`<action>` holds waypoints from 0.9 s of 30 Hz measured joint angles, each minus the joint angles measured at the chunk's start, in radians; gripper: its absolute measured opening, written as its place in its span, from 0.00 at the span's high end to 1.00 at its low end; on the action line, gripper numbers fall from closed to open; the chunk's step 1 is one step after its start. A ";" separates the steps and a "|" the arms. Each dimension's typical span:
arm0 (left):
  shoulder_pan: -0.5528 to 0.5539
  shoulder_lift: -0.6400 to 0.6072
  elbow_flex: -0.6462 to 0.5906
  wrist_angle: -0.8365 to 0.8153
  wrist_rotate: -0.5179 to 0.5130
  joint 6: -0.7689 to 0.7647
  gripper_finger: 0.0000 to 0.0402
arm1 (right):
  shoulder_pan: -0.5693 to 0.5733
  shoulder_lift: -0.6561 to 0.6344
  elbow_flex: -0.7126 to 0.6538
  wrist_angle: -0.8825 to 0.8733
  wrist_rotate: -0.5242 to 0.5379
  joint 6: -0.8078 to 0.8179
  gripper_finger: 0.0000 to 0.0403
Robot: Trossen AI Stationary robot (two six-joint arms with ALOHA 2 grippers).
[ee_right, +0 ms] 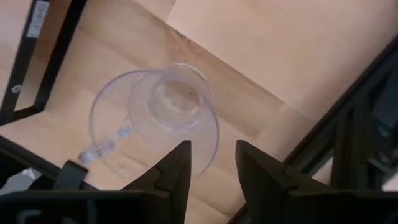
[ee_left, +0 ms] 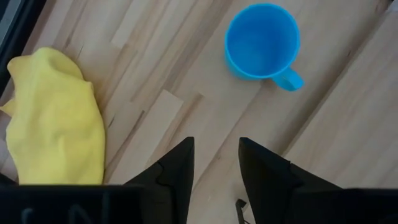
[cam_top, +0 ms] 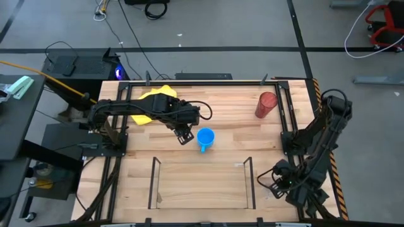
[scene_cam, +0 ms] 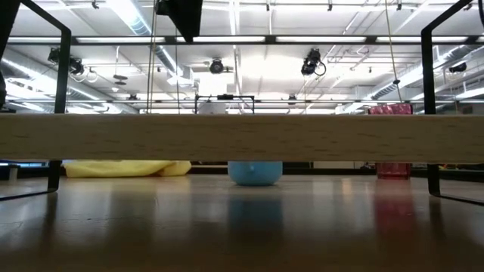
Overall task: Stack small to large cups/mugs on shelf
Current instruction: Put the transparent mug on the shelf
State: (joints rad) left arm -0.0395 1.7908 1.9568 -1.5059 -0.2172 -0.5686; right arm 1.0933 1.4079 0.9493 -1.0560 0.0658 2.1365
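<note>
Bright blue, the mug (cam_top: 205, 138) stands upright on the wood table (cam_top: 233, 123) near its middle, its handle turned toward the near edge. In the left wrist view the mug (ee_left: 262, 41) shows an empty bowl. The left gripper (cam_top: 184, 134) hangs just to the left of it, apart from it, with its two fingers (ee_left: 174, 171) spread a little and nothing between them. The left arm reaches in from the left side, passing over the yellow cloth (cam_top: 153, 103), which lies crumpled at the far left of the table.

The dark red tumbler (cam_top: 266, 104) stands upright toward the far right corner, well apart from the mug. In the low view it shows at the right as the tumbler (scene_cam: 391, 169), partly hidden behind a wood plank (scene_cam: 242, 137) that runs across the picture.

The clear cup (ee_right: 163, 113) sits at the near right, just under the right gripper (ee_right: 212, 171), whose fingers are slightly parted and hold nothing; they hover over the cup's rim. In the high view the right gripper (cam_top: 276, 181) is folded low at the near right corner.

The shelf (cam_top: 201, 183) stands at the near middle of the table, its thin dark uprights at left and right, with no vessel on it.
</note>
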 joint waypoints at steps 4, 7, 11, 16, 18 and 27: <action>0.000 0.000 0.000 0.000 0.000 -0.002 0.66 | 0.000 -0.010 -0.042 0.037 0.000 0.016 0.67; 0.000 0.000 0.000 0.000 0.000 -0.003 0.65 | 0.000 -0.010 -0.066 0.071 0.000 0.016 0.67; 0.000 0.000 0.000 -0.001 0.000 -0.003 0.66 | -0.014 -0.010 -0.087 0.108 0.000 0.016 0.67; 0.000 0.000 0.000 -0.001 0.000 0.001 0.68 | -0.044 -0.010 -0.088 0.113 0.000 -0.013 0.70; 0.000 0.000 0.000 -0.001 0.000 0.001 0.68 | -0.055 -0.010 -0.088 0.113 0.000 -0.041 0.74; 0.000 0.000 0.000 -0.005 0.000 0.011 0.66 | -0.085 -0.010 -0.088 0.112 0.000 -0.071 0.98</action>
State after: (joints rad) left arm -0.0391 1.7912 1.9568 -1.5107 -0.2169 -0.5571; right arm 1.0084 1.3975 0.8616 -0.9444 0.0654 2.0651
